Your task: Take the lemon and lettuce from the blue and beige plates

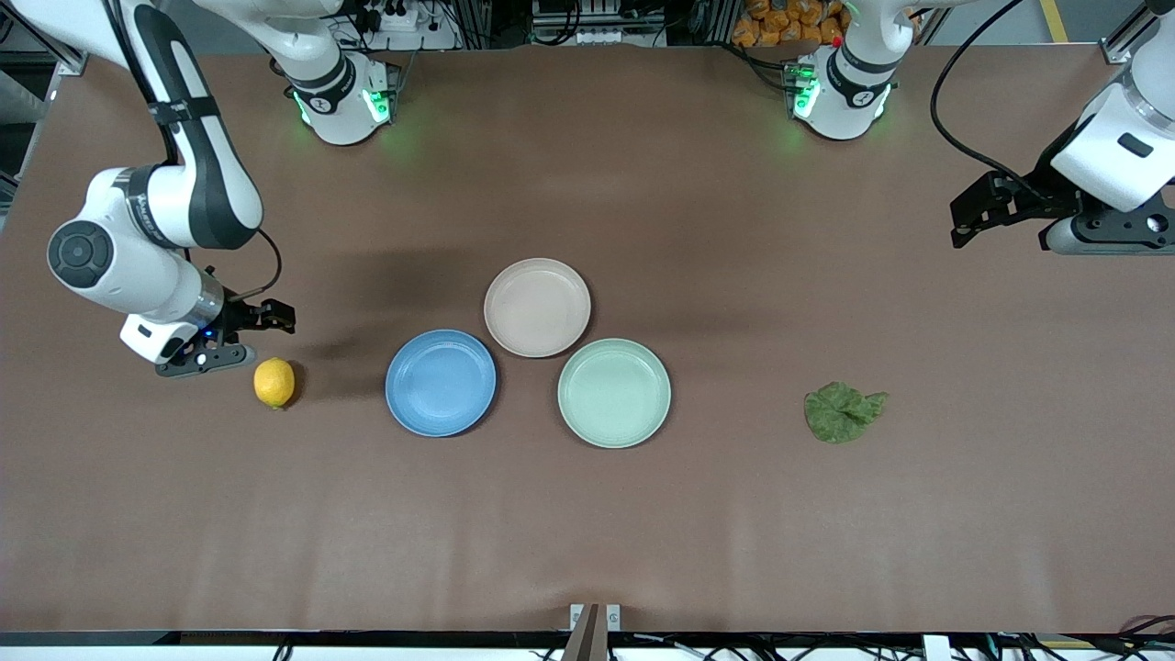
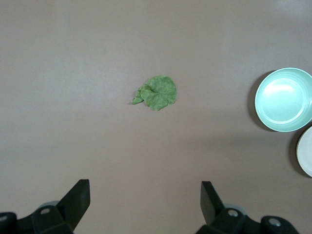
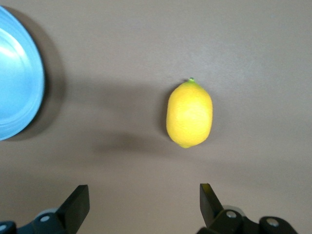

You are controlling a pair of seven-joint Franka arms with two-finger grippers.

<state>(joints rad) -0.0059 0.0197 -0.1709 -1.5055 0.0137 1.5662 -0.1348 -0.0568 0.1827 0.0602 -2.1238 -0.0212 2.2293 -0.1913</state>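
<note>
The yellow lemon (image 1: 274, 382) (image 3: 189, 114) lies on the bare table toward the right arm's end, beside the empty blue plate (image 1: 441, 383) (image 3: 17, 73). The wrinkled green lettuce (image 1: 843, 411) (image 2: 156, 92) lies flat on the table toward the left arm's end. The beige plate (image 1: 538, 307) (image 2: 306, 152) is empty too. My right gripper (image 1: 207, 360) (image 3: 145, 195) hangs open over the table just beside the lemon, holding nothing. My left gripper (image 1: 1102, 237) (image 2: 145, 195) is open and empty, high over the table's end, well away from the lettuce.
A pale mint-green plate (image 1: 614, 393) (image 2: 284, 99), also empty, sits beside the blue and beige plates, between them and the lettuce. The three plates nearly touch at the table's middle. Both arm bases stand along the table's back edge.
</note>
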